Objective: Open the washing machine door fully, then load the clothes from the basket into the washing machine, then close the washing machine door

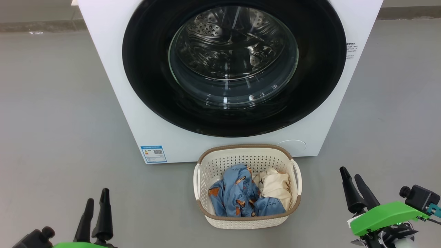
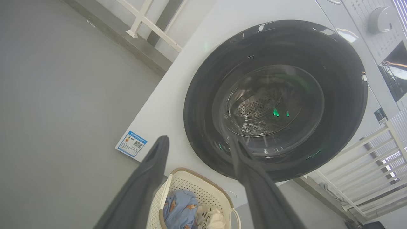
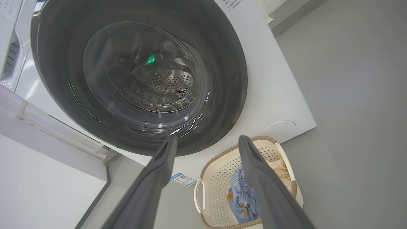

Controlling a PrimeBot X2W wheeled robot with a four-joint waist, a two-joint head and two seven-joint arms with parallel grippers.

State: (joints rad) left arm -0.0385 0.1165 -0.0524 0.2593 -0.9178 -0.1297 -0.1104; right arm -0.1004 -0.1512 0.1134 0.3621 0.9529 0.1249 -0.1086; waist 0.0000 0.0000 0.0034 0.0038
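The washing machine (image 1: pixel 113 89) took up the upper middle of the head view with its white front facing me. Its door (image 1: pixel 144 69) lay flush against that front, shut, and the steel drum showed through the glass bowl. So the step in hand was the first one: getting that door open, all the way.

I could not make out a handle or recess anywhere on the glossy black rim, nor tell which side carried the hinge. I judged the sound course was to find the catch edge first and keep off the glass. The rim looked slick, so a hook behind its edge seemed better than a pinch on its face. The pull should then follow the door's arc until it swung right back.

The basket (image 1: pixel 248 150) stood on the floor (image 1: pixel 51 120) at lower centre, just in front of the machine and close under the door. I reckoned the swing had to pass above it without knocking it. The clothes (image 1: pixel 237 196) lay inside, the blue piece to the left and the cream to the right.

My left fingers (image 1: pixel 103 213) at lower left and my right fingers (image 1: pixel 349 193) at lower right both stood spread wide. They held nothing and were well apart from door and basket.
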